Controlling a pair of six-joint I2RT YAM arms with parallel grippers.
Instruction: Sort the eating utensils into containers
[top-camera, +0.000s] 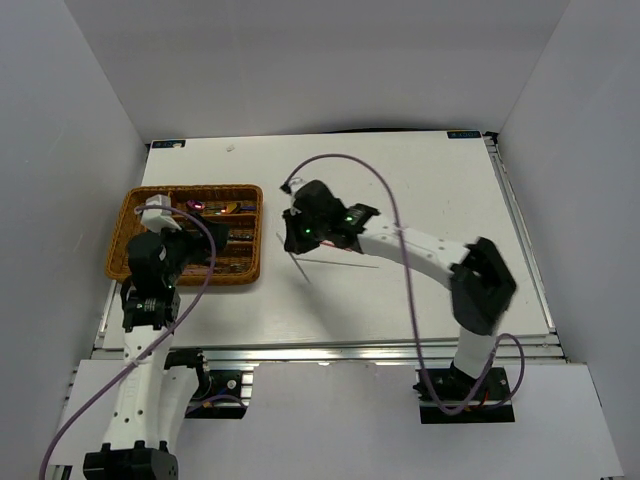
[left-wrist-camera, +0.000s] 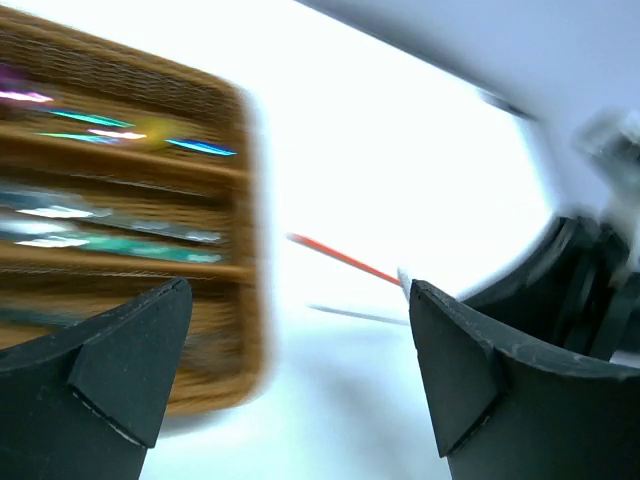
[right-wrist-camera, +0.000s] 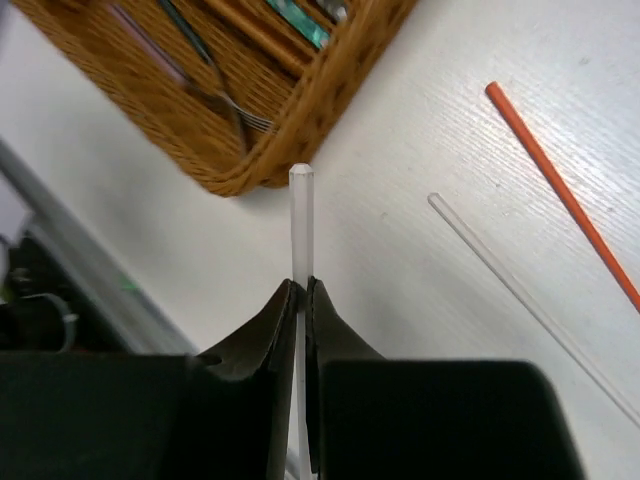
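Three chopsticks are outside the tray (right-wrist-camera: 330, 90): your right gripper (right-wrist-camera: 302, 285) pinches one pale stick (right-wrist-camera: 301, 220) just off the tray's corner, jaws nearly shut on it, while a red stick (right-wrist-camera: 560, 190) and a silver stick (right-wrist-camera: 520, 293) lie on the table (right-wrist-camera: 420, 200) beyond. Your left gripper (left-wrist-camera: 300, 350) gapes wide, holding nothing, above the tray. Risk: the thin stick may swivel in so slight a pinch and catch the tray rim, or the arms may clash over the tray. The left wrist view is smeared; slot contents are unreadable, and the fingers hide the stick's gripped length.
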